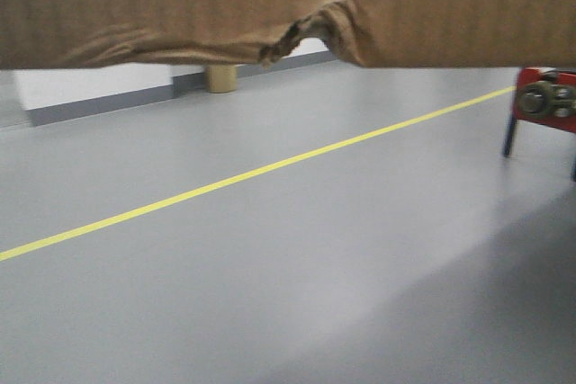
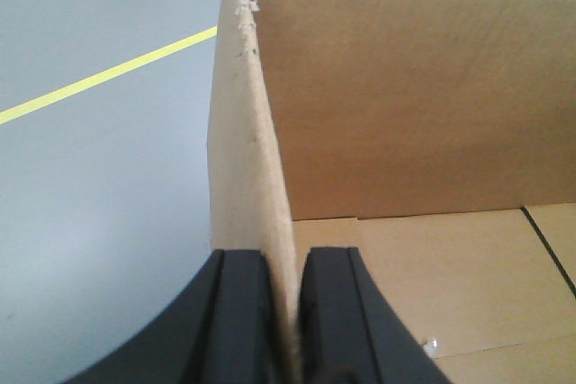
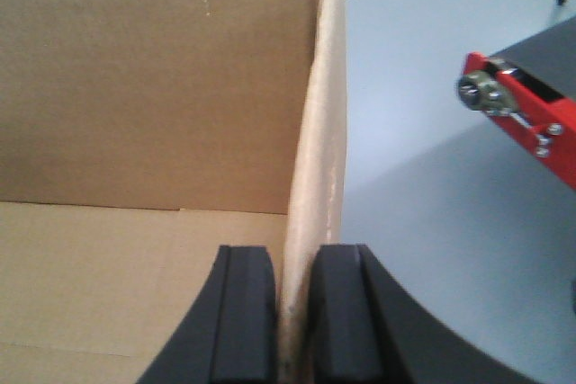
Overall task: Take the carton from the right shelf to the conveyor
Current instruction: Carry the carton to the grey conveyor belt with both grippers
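**Fingers pinching both side walls of the carton**

My left fingers (image 2: 241, 312) are closed tight on the left wall of the carton (image 2: 405, 87), one black pad on the outside and one on the inside. The cardboard edge is squeezed thin between them. So the left gripper (image 2: 286, 317) is gripping the box wall, no gap showing.

It's the same on the other side. The right gripper (image 3: 295, 312) is clamped on the right wall, with one pad inside the box and one outside. That wall stands upright and runs straight away from the wrist camera.

The carton sits between my two arms, open side up. Both wrist views look down into it at the plain brown far wall and the bottom flaps with their seams. In the front view its underside fills the whole top strip, with a crumpled, torn patch (image 1: 315, 29) hanging down near the middle.

Under the box there's grey floor (image 1: 315, 276) with a yellow line (image 1: 225, 182) running across it at a slant. Off to my right is a red frame (image 1: 543, 101) with a metal roller end, apart from the carton, and the right wrist view shows it too. At the back there's a white wall (image 1: 90, 85) with a grey skirting, and a small tan cylinder (image 1: 221, 78) stands against it.
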You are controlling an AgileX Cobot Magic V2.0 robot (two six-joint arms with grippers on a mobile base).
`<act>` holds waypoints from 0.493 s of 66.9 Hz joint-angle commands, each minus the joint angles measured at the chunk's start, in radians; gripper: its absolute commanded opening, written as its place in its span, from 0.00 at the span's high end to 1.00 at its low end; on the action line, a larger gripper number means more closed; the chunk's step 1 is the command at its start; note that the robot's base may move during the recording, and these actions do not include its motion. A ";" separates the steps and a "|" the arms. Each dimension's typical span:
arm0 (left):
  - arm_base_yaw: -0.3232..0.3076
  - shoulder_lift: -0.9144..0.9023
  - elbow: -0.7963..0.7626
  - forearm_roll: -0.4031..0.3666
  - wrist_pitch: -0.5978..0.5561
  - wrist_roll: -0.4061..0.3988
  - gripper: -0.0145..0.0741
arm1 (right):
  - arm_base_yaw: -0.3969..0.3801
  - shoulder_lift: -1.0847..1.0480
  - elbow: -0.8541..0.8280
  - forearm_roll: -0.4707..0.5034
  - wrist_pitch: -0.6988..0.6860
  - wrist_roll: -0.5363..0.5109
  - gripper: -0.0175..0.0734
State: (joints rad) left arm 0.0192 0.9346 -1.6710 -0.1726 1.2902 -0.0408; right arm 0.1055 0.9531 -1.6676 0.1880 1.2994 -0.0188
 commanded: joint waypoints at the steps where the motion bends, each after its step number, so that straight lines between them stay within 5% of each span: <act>1: -0.002 -0.011 -0.007 -0.044 -0.069 0.005 0.86 | -0.001 -0.010 -0.004 0.007 -0.078 -0.010 0.89; 33: -0.002 -0.011 -0.007 -0.044 -0.069 0.005 0.86 | -0.001 -0.010 -0.004 0.007 -0.078 -0.010 0.89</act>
State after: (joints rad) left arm 0.0192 0.9346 -1.6710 -0.1726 1.2902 -0.0408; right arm 0.1055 0.9531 -1.6676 0.1880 1.2994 -0.0188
